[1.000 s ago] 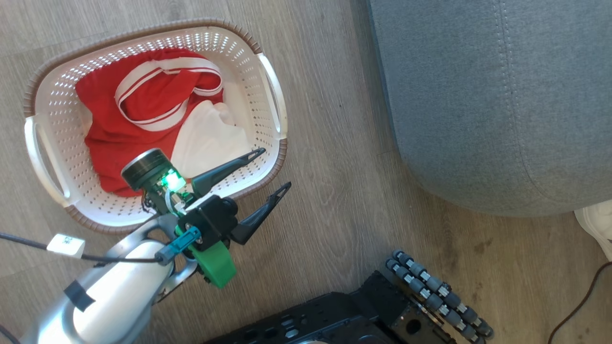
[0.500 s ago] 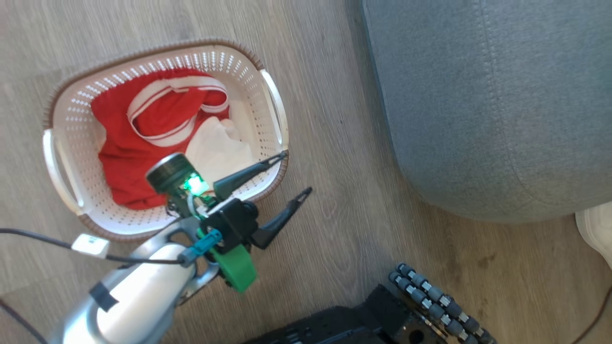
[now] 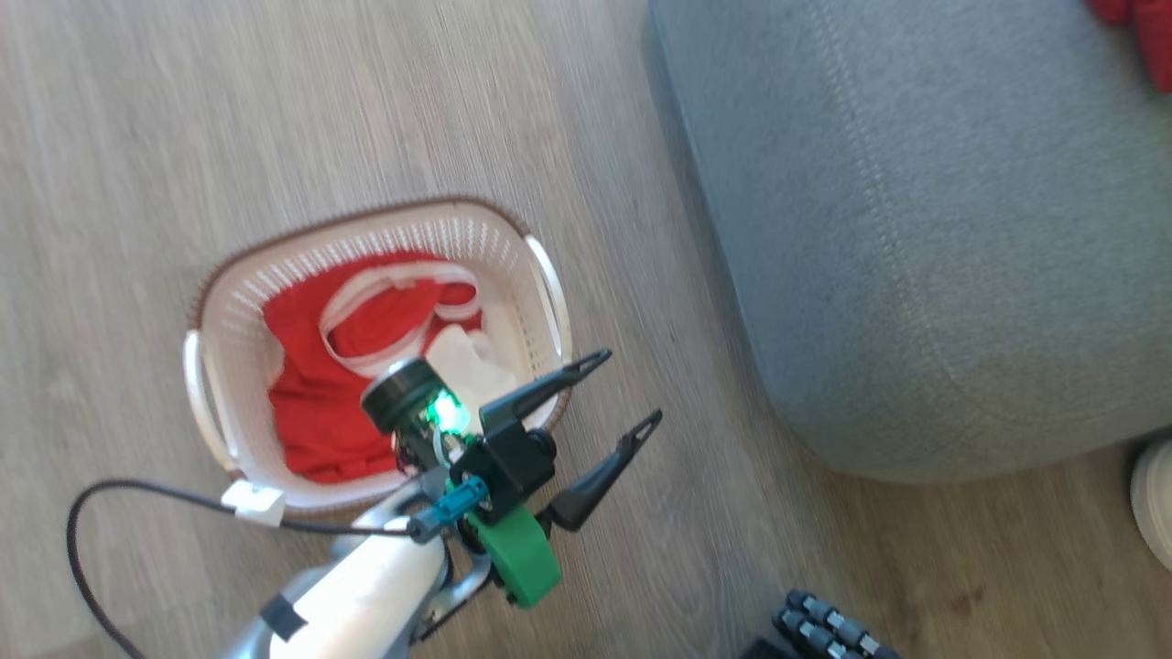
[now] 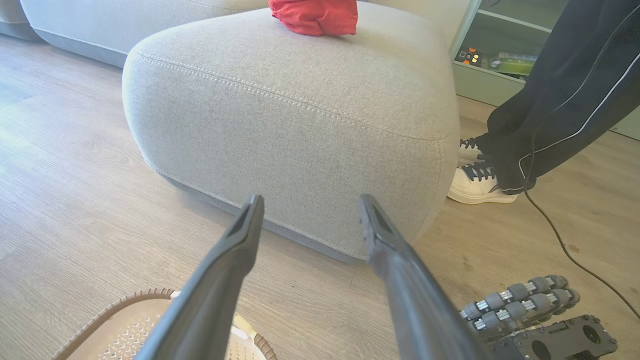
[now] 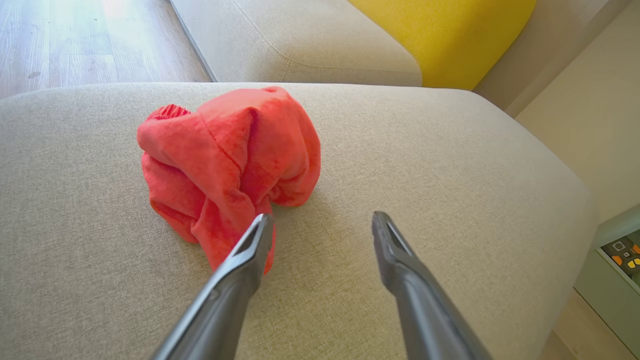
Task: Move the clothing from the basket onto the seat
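The white perforated basket [image 3: 548, 293] stands on the floor and holds red clothing [image 3: 316, 426] with white striped trim and a white part. My left gripper [image 3: 630, 384] is open and empty, its fingers reaching past the basket's right rim toward the grey seat [image 3: 916, 229]. In the left wrist view the left gripper [image 4: 311, 200] points at the seat's [image 4: 300, 110] side, with the basket rim [image 4: 125, 299] below. A crumpled red garment [image 5: 230, 160] lies on the seat [image 5: 425, 165]. My right gripper [image 5: 322, 216] stands open just in front of it, one finger at the garment's edge.
A person's dark trouser leg [image 4: 565, 90] and white shoe [image 4: 475, 186] stand beside the seat, with a cable [image 4: 560, 235] trailing on the wooden floor. My base's rollers [image 4: 520, 299] sit nearby. A yellow cushion [image 5: 450, 35] lies behind the seat.
The head camera has swung, so the basket sits lower and smaller in view and a red garment shows at the seat's far corner. The left gripper stays open by the basket.
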Controlling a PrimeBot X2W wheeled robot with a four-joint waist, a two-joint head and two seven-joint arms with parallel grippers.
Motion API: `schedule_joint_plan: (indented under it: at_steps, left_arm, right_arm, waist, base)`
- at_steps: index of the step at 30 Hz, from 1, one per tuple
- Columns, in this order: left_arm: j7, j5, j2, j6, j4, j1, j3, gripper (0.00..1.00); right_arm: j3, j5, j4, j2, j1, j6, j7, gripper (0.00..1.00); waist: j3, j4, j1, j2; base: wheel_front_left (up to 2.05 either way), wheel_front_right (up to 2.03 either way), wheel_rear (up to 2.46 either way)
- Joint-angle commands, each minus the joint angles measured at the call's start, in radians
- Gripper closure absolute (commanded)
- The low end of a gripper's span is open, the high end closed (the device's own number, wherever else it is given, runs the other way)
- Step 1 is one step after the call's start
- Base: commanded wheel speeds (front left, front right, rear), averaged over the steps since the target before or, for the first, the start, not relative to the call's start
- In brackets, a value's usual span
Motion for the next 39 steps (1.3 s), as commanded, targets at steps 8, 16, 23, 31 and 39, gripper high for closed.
schedule_joint_plan:
  at_steps: [8, 16, 23, 31, 39]
  left_arm:
    - [-0.005, -0.020, -0.063, -0.001, -0.010, 0.085, 0.112, 0.00]
    - [-0.005, -0.029, -0.114, -0.001, -0.016, 0.175, 0.241, 0.00]
    - [-0.005, -0.031, -0.142, -0.001, -0.036, 0.220, 0.341, 0.00]
    - [-0.005, -0.040, -0.181, -0.001, -0.077, 0.283, 0.478, 0.00]
    - [-0.005, -0.029, -0.208, -0.001, -0.093, 0.325, 0.640, 0.00]
  right_arm:
    - [0.128, 0.053, -0.044, -0.013, 0.046, -0.001, -0.020, 0.00]
    - [0.360, 0.292, -0.382, 0.039, 0.200, -0.001, -0.021, 0.00]
    - [0.501, 0.537, -0.819, 0.035, 0.435, -0.001, -0.021, 0.00]
    - [0.576, 0.579, -1.107, 0.086, 0.637, -0.001, -0.021, 0.00]
    - [0.640, 0.568, -1.230, 0.158, 0.802, -0.001, -0.021, 0.00]
  waist:
    - [-0.198, 0.024, 0.0001, -0.0001]
    - [-0.311, 0.067, 0.0001, -0.0001]
    - [-0.368, 0.139, 0.0001, -0.0001]
    - [-0.431, 0.229, 0.0001, -0.0001]
    - [-0.455, 0.310, 0.0001, -0.0001]
  base:
    - [0.00, 0.00, 0.00]
    - [0.00, 0.00, 0.00]
    - [0.00, 0.00, 0.00]
    - [0.00, 0.00, 0.00]
    - [0.00, 0.00, 0.00]
